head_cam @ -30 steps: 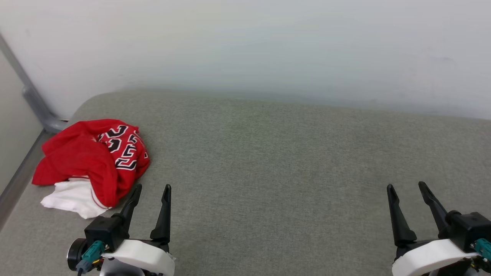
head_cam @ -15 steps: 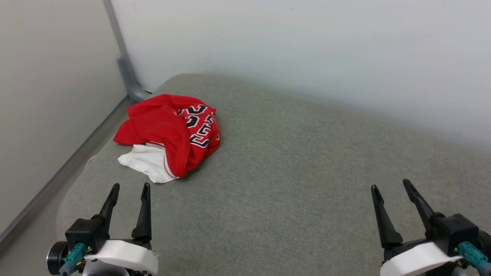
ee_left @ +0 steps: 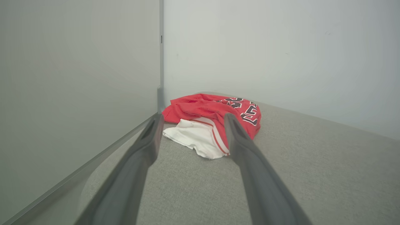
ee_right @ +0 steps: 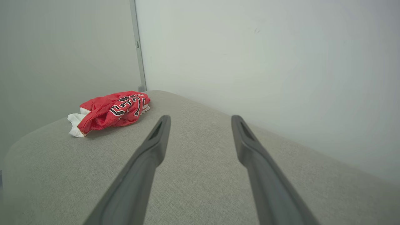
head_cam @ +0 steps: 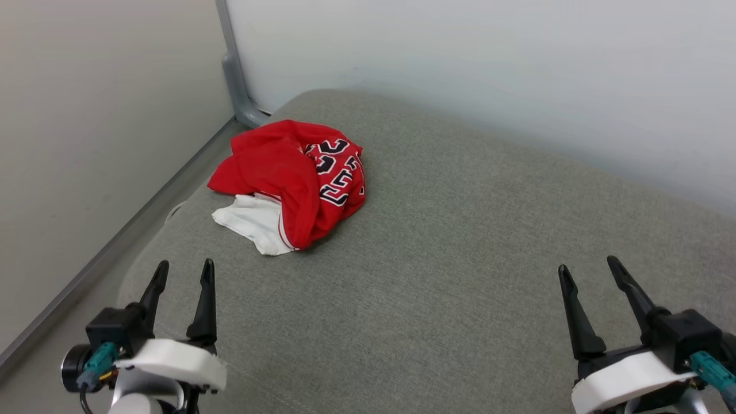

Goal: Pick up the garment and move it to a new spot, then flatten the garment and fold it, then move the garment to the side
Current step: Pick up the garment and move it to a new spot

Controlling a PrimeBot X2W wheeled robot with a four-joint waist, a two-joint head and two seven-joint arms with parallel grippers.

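Big grey cushion [head_cam: 460, 247], with the garment [head_cam: 290, 172] bunched up in its far-left corner by the wall. Pickup not started, I'd say. Left hand [head_cam: 186, 264] and right hand [head_cam: 587, 263] are both spread wide and empty, well short of it. The left probably needs to reach forward next.

Crumpled garment [ee_right: 109, 112] lies well beyond spread pincer [ee_right: 200, 120].

We see the left tool [head_cam: 186, 263] and the right tool [head_cam: 587, 263] built alike: two long, tapering, matte black fingers [head_cam: 205, 299] on a black block [head_cam: 115, 332], a curved white shell [head_cam: 172, 363] behind it, and a teal connector [head_cam: 99, 359] at each tool's outer side.
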